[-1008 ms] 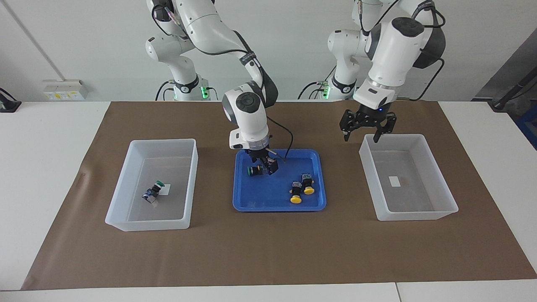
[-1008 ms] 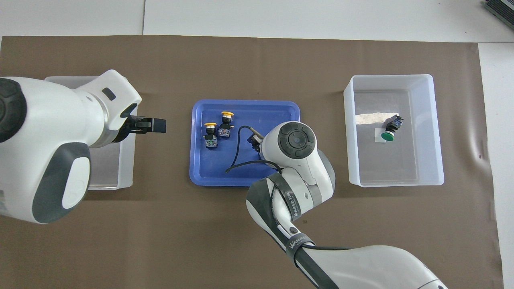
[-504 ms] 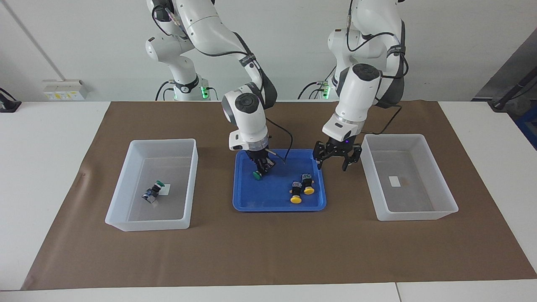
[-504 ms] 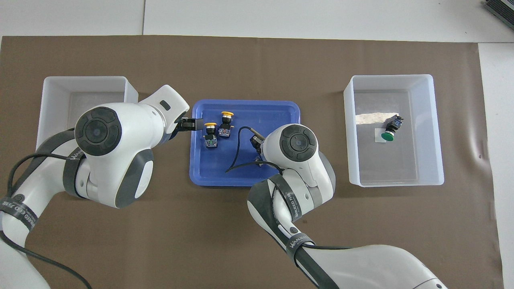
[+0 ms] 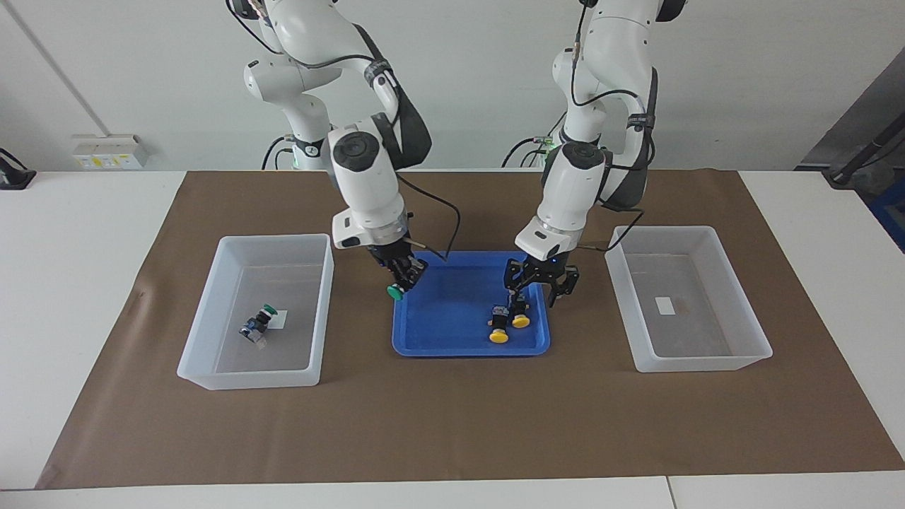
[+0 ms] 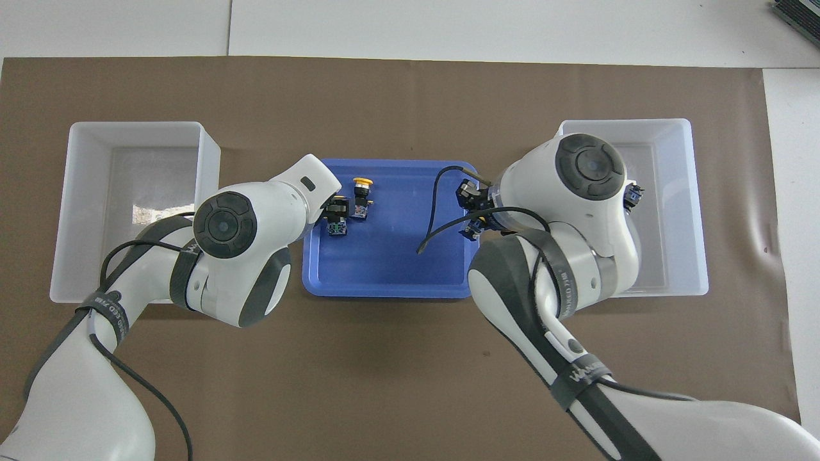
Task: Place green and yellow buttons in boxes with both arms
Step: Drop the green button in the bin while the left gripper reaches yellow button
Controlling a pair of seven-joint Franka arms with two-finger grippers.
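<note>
Lifted since a second ago, the right gripper (image 5: 401, 281) has carried the green button (image 5: 394, 292) up off the blue tray (image 5: 438, 345) and now hangs over the tray's edge toward the right arm's end of the table. Its fingertips are closed on the button's body, the green cap pointing down. Meanwhile the left gripper (image 5: 536, 285) has swung away from its box and come down over the tray's corner farthest from the robots at the left arm's end. Its jaws stand apart and grip nothing, poised just above the two yellow buttons.

One yellow button (image 5: 520, 314) sits directly under that gripper; the other yellow button (image 5: 499, 328) is just beside it, a little farther from the robots. Both lie on their sides in the tray, near its edge toward the left arm's end.

A second green button (image 5: 259, 322) rests inside the box (image 5: 212, 338) at the right arm's end, beside its white label. At the left arm's end, the other box (image 5: 707, 362) holds only its label.

Tray and boxes all sit on a brown mat (image 5: 452, 424) covering the table (image 5: 71, 233).
</note>
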